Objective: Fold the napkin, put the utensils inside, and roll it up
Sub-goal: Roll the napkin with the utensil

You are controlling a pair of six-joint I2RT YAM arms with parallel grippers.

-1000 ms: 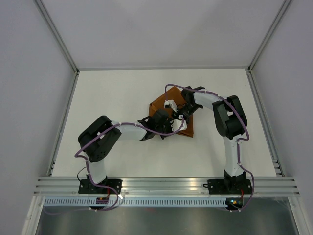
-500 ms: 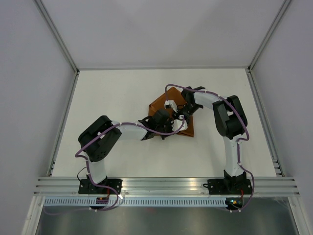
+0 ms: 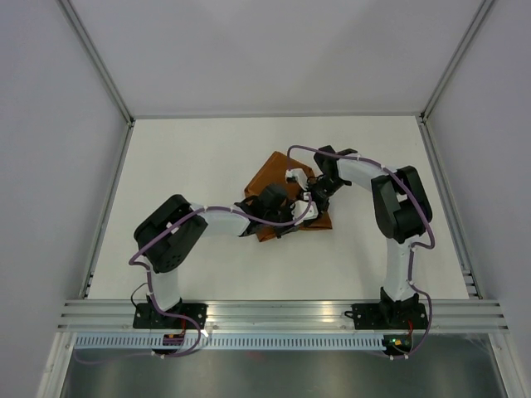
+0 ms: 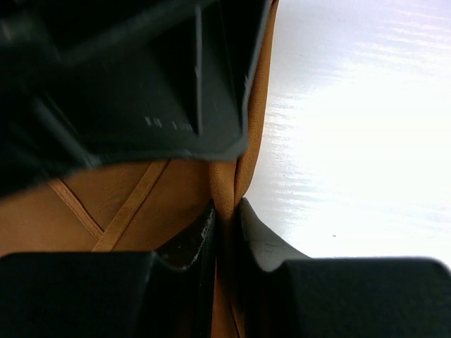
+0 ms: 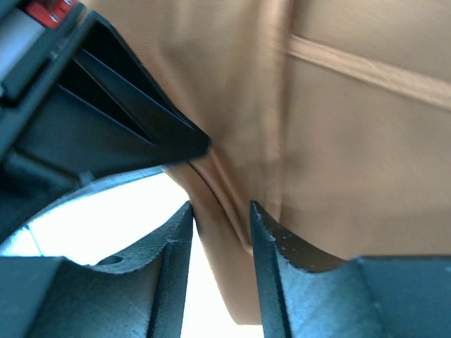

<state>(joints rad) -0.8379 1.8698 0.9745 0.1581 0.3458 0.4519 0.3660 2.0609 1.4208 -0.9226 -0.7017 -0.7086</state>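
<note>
Two wrist views: left hand (image 4: 225, 211) pinches a fold of hemmed rust-orange napkin (image 5: 352, 141), right hand has cloth between its opening fingers | overhead alone: cloth bunched between both arms on white tabletop (image 3: 191, 157).

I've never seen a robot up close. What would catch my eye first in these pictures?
The rust-orange napkin, the only colour on the white table, lies mid-table in the overhead view. Both arms reach in and meet over it: the left gripper pinches a fold of the cloth, and the right gripper has the cloth's edge between its fingers. Purple cables loop along both arms.
</note>
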